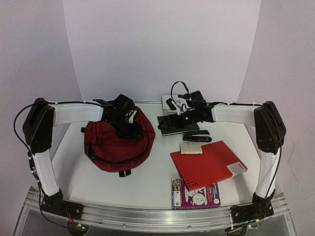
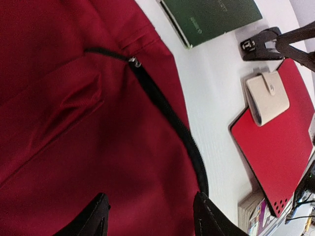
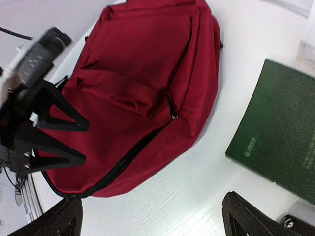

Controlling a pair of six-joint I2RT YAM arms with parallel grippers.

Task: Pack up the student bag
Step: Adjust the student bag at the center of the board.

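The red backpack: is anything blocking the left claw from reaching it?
Nothing visible. The left gripper hangs right over the dark red backpack, and only its red fabric shows between the parted fingers. The green notebook lies off to the side on the table.

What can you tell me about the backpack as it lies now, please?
The backpack is dark red soft fabric, slumped flat on the white table, left of centre. Black zippers curve across it and look shut; a metal pull sits beside the front pocket. A black strap pokes out at its near edge. The left gripper hangs over it, jaws open; whether it touches the fabric I cannot tell.
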